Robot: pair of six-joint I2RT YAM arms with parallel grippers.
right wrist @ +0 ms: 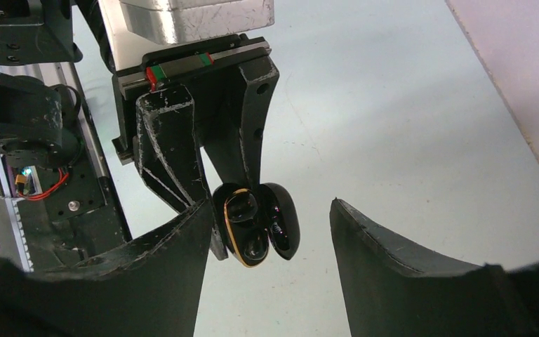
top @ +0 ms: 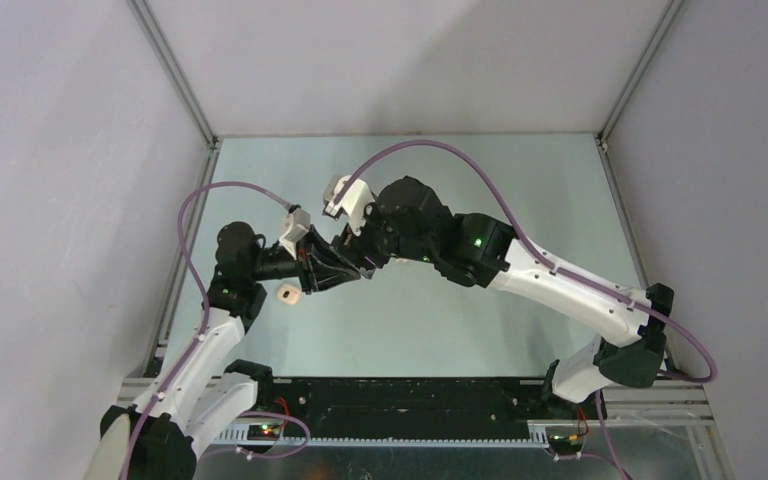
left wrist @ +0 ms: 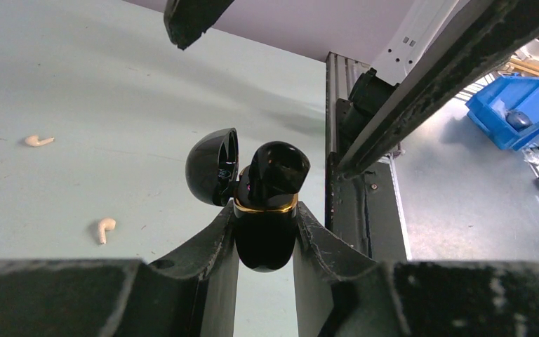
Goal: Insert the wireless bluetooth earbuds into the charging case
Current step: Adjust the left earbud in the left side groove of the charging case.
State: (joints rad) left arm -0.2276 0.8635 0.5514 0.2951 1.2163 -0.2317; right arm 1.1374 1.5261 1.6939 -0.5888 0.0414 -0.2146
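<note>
My left gripper (left wrist: 265,210) is shut on a black charging case (left wrist: 265,239) with a gold rim and holds it above the table, its lid (left wrist: 210,168) swung open. In the right wrist view the case (right wrist: 242,228) shows two glossy black earbuds (right wrist: 243,206) sitting in its wells. My right gripper (right wrist: 268,205) is open, with a finger on each side of the case and touching nothing. Two pale beige earbuds lie on the table, one (left wrist: 38,140) farther and one (left wrist: 104,228) nearer. In the top view both grippers meet mid-table, the left (top: 345,275) and the right (top: 368,255).
A beige case (top: 287,293) lies on the table just below the left gripper. Aluminium frame posts and grey walls enclose the green table (top: 480,180). A blue bin (left wrist: 512,105) stands off the table beyond the front rail.
</note>
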